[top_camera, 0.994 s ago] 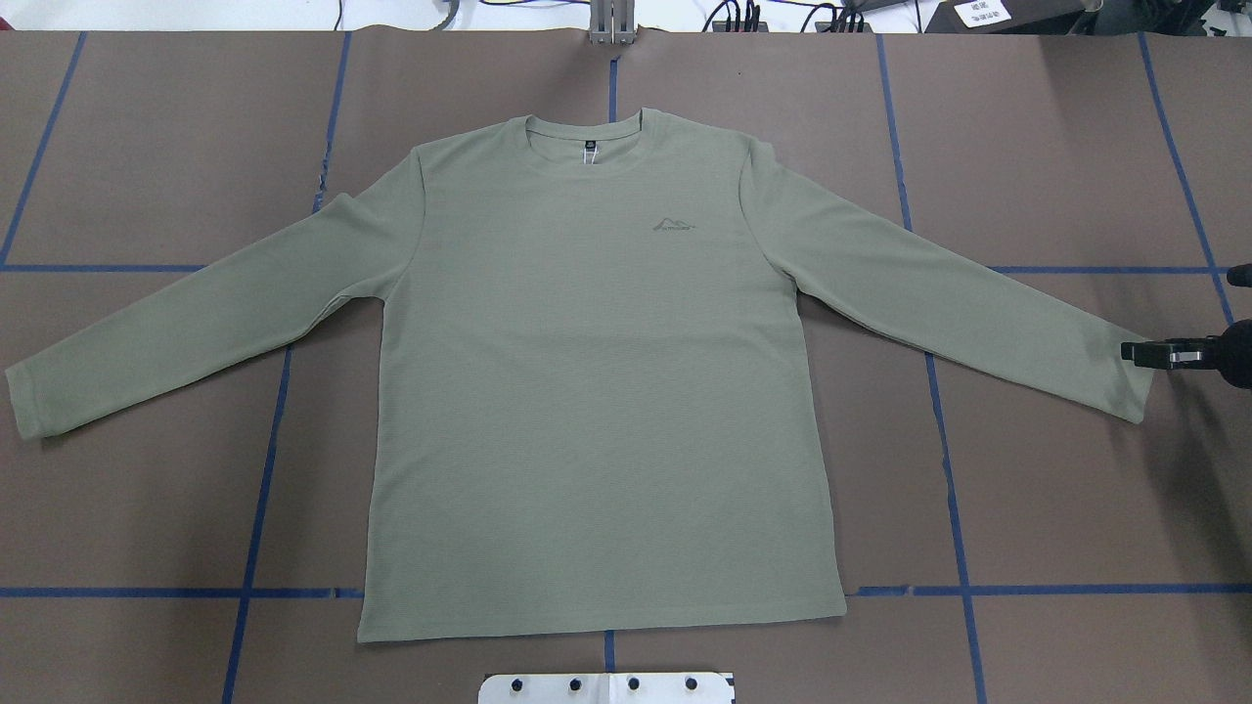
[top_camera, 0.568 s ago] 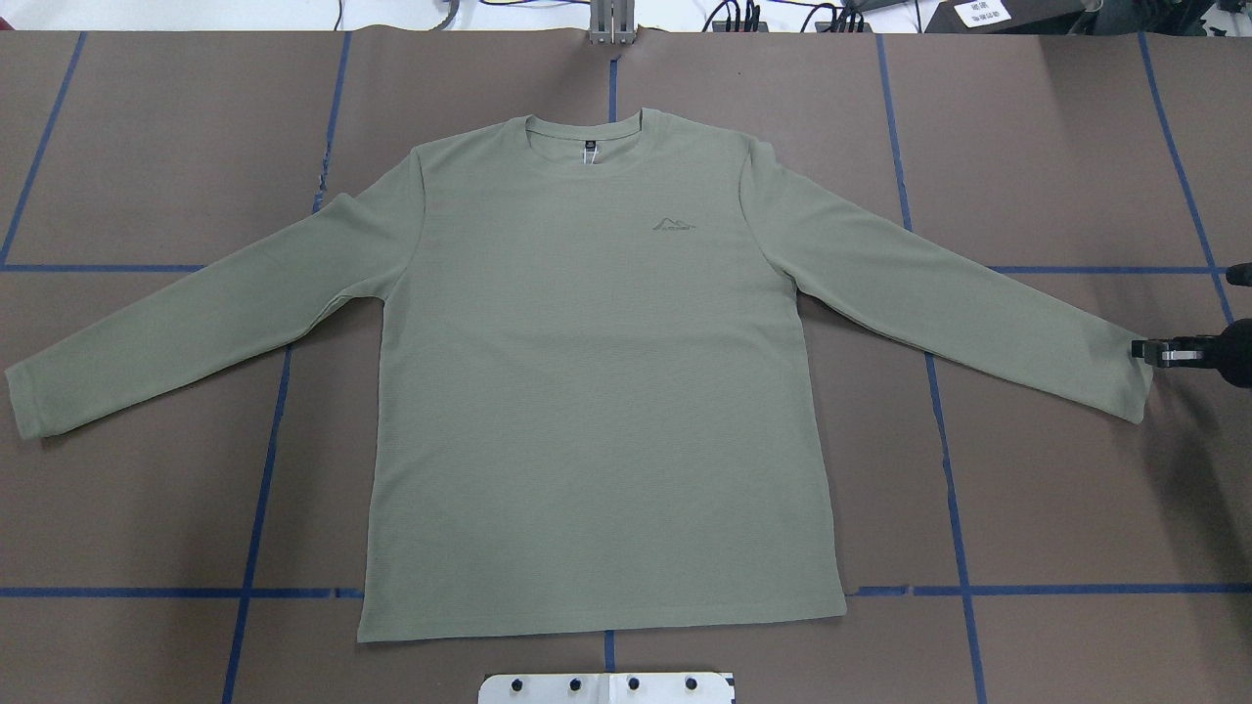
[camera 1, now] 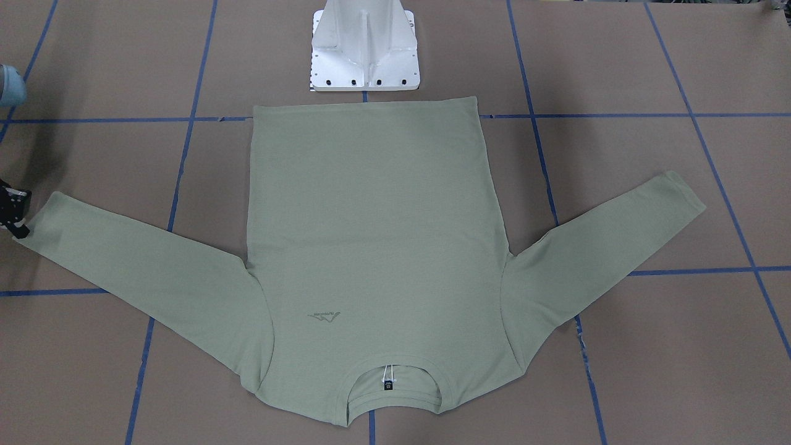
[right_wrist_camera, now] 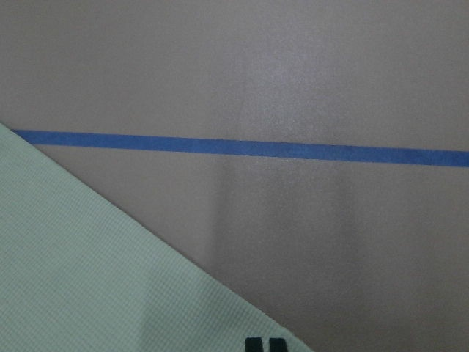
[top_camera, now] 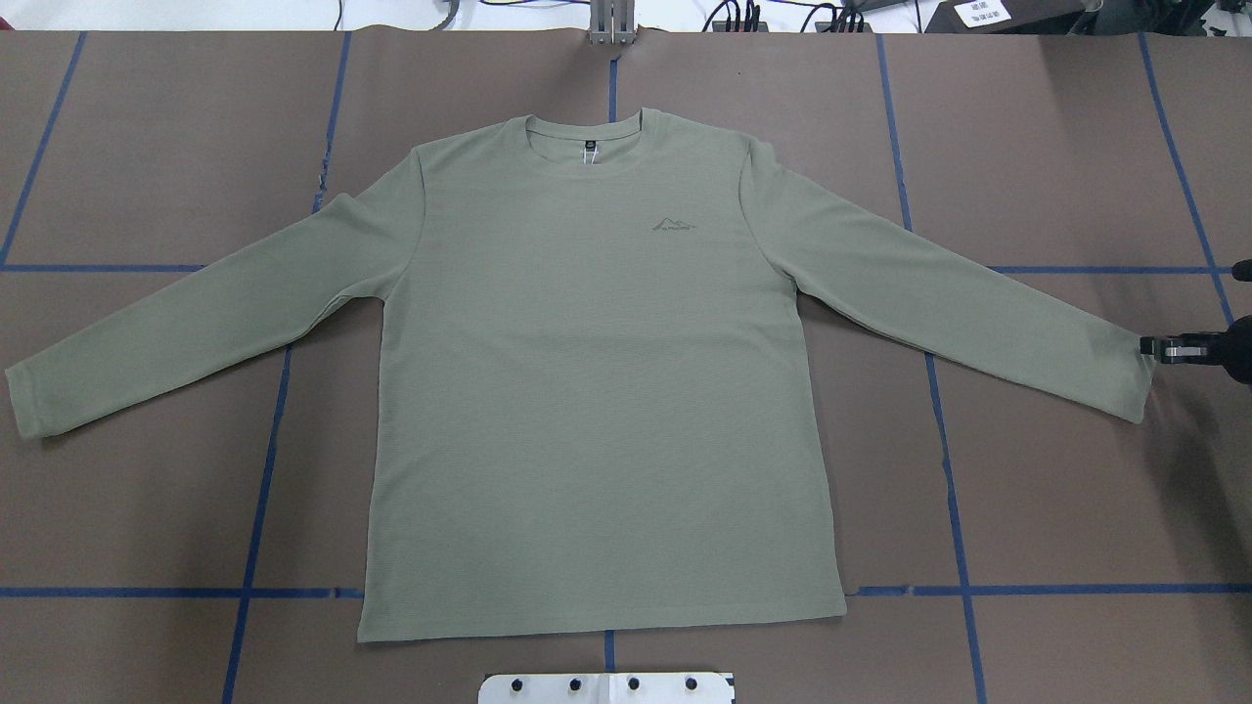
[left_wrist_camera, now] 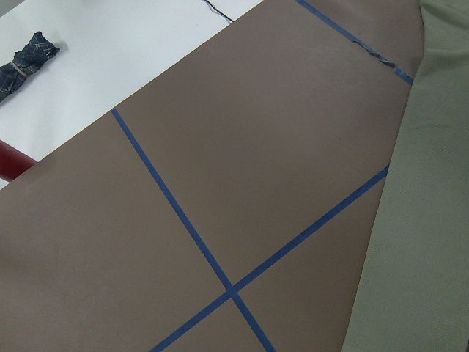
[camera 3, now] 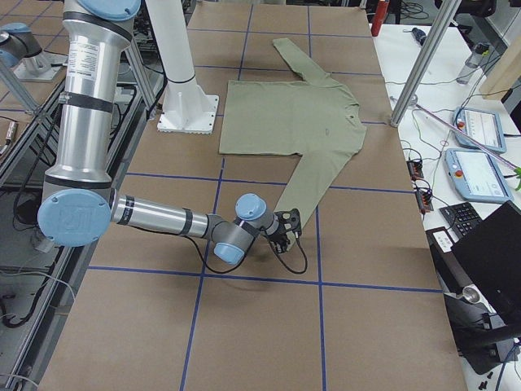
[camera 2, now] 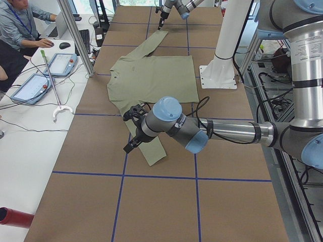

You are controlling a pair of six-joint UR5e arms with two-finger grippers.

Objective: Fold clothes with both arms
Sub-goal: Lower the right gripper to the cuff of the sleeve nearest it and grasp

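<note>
**A:** How does the garment lie?

**B:** The sage-green long-sleeved shirt (top_camera: 597, 411) lies flat and chest up in the middle of the table (top_camera: 1056, 469). Its hem (top_camera: 602, 626) is at the robot's edge, just short of the white pedestal (camera 1: 364, 55). The round neckline (top_camera: 587, 132), with a small dark label (top_camera: 590, 147), points to the far edge. A faint logo (top_camera: 675, 226) sits on the chest. The sleeves slant out toward the table's two ends.

**A:** And the claws?

**B:** The right gripper (top_camera: 1149, 346) touches the cuff at the right end. Its wrist camera shows the fingertips (right_wrist_camera: 254, 343) close together at the sleeve's border. I cannot tell whether cloth is caught between them. The left gripper (camera 2: 129, 146) hangs beside the other sleeve near the left end, and I cannot tell whether it is spread or closed.

**A:** The surface?

**B:** It is brown paper crossed by blue tape lines (top_camera: 1076, 590).

**A:** Beyond it?

**B:** Past the far edge is a white bench with control tablets (camera 2: 31, 86) and cables. An operator (camera 2: 20, 22) sits there at a keyboard.
</note>
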